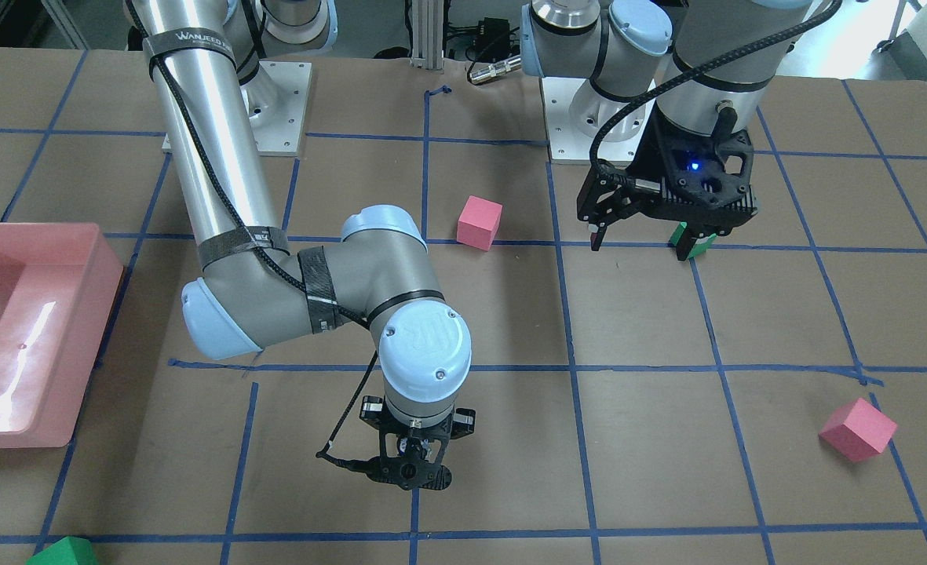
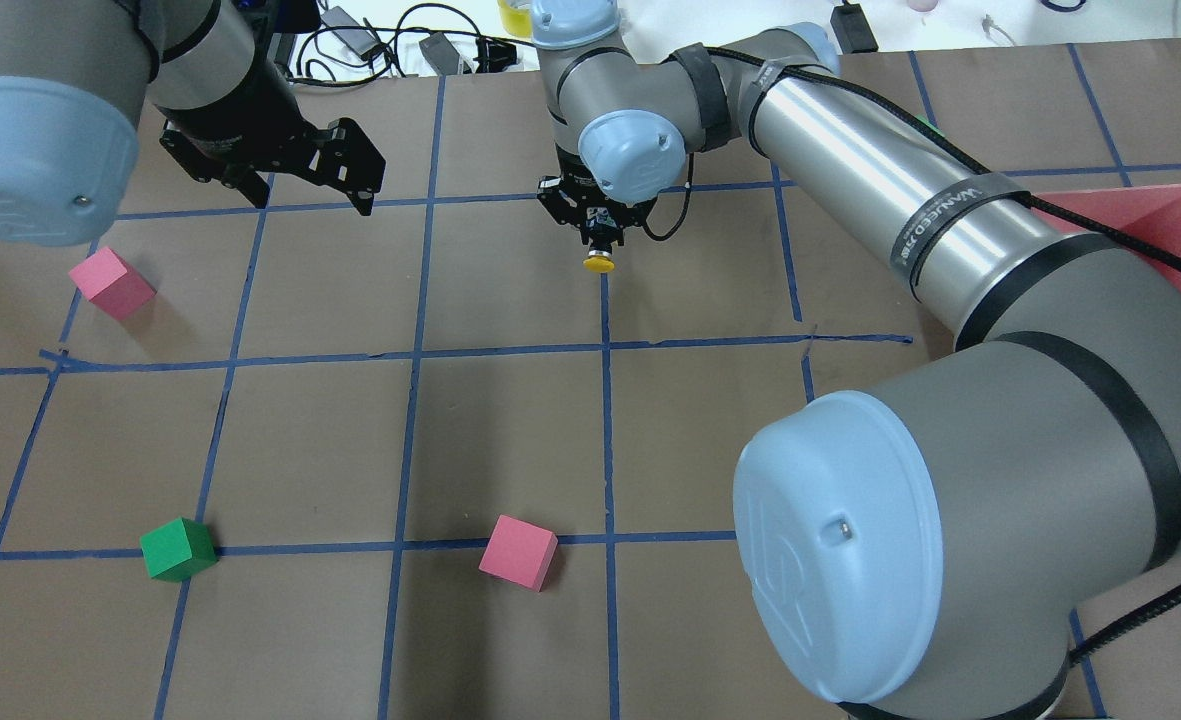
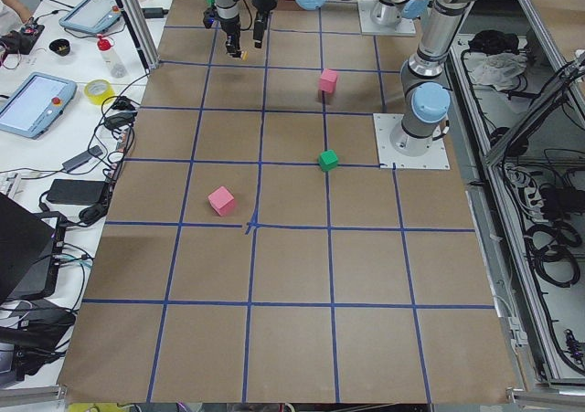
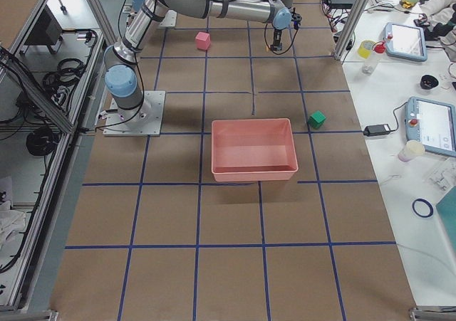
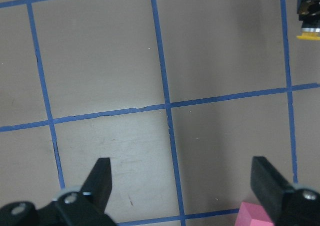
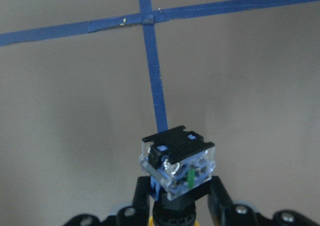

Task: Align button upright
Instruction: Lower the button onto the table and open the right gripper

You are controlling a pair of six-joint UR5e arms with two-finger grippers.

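The right gripper [image 2: 598, 243] is clamped on the button [image 2: 600, 264], holding it over a tape line toward the far middle of the table [image 2: 510, 440]. The yellow cap shows below the fingers and the button's rear end faces the wrist camera, so it reads as not yet upright. It is clear of the paper.

I judge this to be the reorienting step. The next move calls for turning the wrist until the cap points up, then setting the base flat before letting go.

The left gripper [image 5: 181, 166] hangs wide open and empty, well apart on the left.

The surface is brown paper gridded with blue tape. A pink cube [image 2: 518, 552] and a green cube [image 2: 178, 549] lie near the robot, and a pink bin [image 4: 253, 170] sits to the right. A bench with a teach pendant [image 3: 35, 101] and cables runs along the far side.
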